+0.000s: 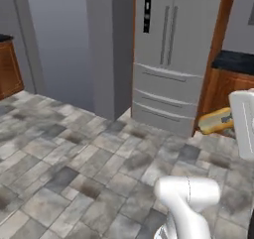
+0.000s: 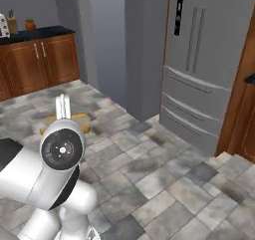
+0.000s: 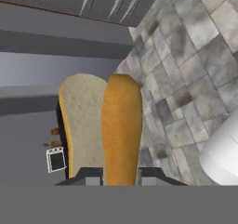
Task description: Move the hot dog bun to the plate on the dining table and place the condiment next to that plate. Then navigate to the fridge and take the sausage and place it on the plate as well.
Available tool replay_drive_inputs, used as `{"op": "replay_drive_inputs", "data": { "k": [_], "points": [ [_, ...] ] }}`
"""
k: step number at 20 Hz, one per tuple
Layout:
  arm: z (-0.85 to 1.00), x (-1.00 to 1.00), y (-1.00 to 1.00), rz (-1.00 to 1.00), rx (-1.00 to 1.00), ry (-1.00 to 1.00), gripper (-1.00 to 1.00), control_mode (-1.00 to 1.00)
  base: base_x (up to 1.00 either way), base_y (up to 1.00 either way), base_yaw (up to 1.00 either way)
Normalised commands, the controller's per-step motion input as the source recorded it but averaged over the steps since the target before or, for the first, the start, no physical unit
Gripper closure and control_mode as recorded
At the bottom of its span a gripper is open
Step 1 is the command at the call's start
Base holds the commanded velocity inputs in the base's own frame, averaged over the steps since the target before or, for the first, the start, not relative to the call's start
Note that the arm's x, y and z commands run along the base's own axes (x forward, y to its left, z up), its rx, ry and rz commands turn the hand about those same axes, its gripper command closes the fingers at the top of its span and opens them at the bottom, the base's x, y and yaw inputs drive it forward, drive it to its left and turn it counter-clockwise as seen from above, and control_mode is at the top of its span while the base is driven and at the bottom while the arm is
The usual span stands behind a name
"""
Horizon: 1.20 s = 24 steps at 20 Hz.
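My gripper (image 3: 118, 177) is shut on the hot dog bun (image 3: 104, 125), a tan-yellow bun split lengthwise that sticks out from between the fingertips. In the left base view the bun (image 1: 214, 120) hangs at the right, beside my white hand, over the floor in front of the fridge (image 1: 171, 49). From the right base view the bun (image 2: 79, 121) peeks out behind the arm. The grey fridge (image 2: 209, 60) has its doors and drawers closed. The plate, dining table, condiment and sausage are out of view.
A grey wall column (image 1: 106, 44) stands left of the fridge. Wooden cabinets with a black counter (image 2: 37, 60) line the far left, and another cabinet (image 1: 230, 87) sits right of the fridge. Grey tiled floor (image 1: 74, 173) lies open ahead.
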Motion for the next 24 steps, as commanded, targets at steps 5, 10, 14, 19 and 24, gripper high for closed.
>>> {"op": "replay_drive_inputs", "data": {
  "k": [5, 10, 14, 19, 24],
  "points": [
    [0.0, 0.0, 0.0, 0.0, 0.0, 0.0, 1.0, 1.0, 0.04, 0.45, 0.74],
    [0.0, 0.0, 0.0, 0.0, 0.0, 0.0, 1.0, 1.0, 0.16, 0.38, 0.72],
    [0.0, 0.0, 0.0, 0.0, 0.0, 0.0, 1.0, 1.0, 0.59, 0.01, 0.65],
    [0.0, 0.0, 0.0, 0.0, 0.0, 0.0, 1.0, 1.0, 0.83, -0.27, 0.62],
    [0.0, 0.0, 0.0, 0.0, 0.0, 0.0, 1.0, 1.0, 0.81, -0.46, 0.57]
  ]
}}
